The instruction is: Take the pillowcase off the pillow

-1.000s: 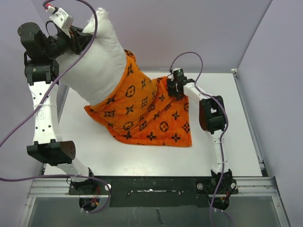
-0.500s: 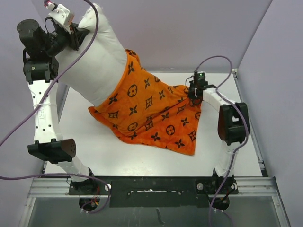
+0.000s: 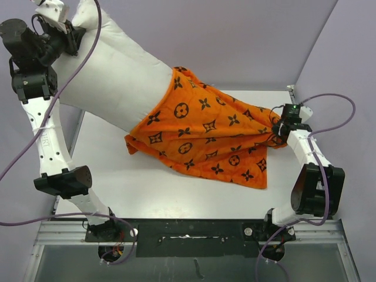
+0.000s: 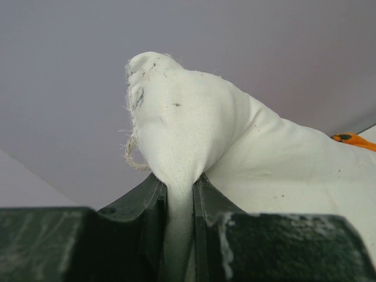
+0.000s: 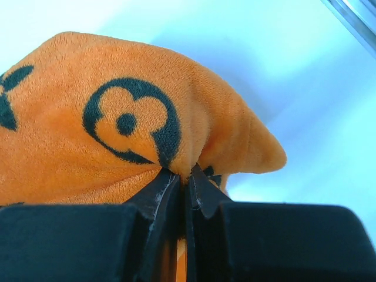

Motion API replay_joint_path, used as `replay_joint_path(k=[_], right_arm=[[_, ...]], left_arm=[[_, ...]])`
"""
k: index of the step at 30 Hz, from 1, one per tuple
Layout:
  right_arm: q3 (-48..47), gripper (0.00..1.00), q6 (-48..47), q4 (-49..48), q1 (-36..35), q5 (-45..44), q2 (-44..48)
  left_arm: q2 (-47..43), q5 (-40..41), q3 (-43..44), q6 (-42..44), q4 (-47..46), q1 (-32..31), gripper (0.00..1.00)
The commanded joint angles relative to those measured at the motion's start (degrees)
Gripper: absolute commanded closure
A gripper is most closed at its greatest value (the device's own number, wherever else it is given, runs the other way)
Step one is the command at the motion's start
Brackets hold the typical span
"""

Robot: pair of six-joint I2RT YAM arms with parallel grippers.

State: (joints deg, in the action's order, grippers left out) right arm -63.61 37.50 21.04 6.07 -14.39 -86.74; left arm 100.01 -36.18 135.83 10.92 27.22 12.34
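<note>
Pale lilac walls (image 3: 235, 35) close in a white table (image 3: 176, 197), and the work stretches across it from the upper left corner to the right edge.

At upper left, the left gripper (image 4: 179, 189) is raised high off the table. Its jaws are pinched nearly closed on a bunched corner of the pillow (image 3: 111, 76). The wrist view shows white cloth squeezed into the narrow slot between them, with a frayed thread hanging off the corner.

From there the pillow slopes down toward the centre, most of its white length bare. Its lower end disappears into the pillowcase (image 3: 205, 138), whose open mouth wraps it just left of the frame's middle. The rest of the case drapes over the table and is drawn out to a point at the right.

The right gripper (image 5: 185, 176) sits low there, near the table's right edge. Its jaws are clamped tight on a fold of orange plush at the far corner of the case.

To my eye the job is well past halfway, since only the pillow's lower end is inside. What remains is for the two arms to draw further apart until that end slips free. The right arm looks short of table on its side, so I'd guess the left would have to do the rest.
</note>
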Motion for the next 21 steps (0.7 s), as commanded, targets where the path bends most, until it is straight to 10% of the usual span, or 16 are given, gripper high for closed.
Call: replay_joint_path(k=[1, 21], right_arm=[[3.7, 1.0, 7.5, 6.2, 6.1, -6.6, 2.8], [7.1, 1.0, 15.9, 15.2, 18.4, -11.2, 4.9]], left_arm=[[-1.1, 6.7, 5.0, 1.9, -14.4, 4.3, 1.0], [-2.3, 25.2, -2.4, 3.5, -34.8, 6.7, 1.0]])
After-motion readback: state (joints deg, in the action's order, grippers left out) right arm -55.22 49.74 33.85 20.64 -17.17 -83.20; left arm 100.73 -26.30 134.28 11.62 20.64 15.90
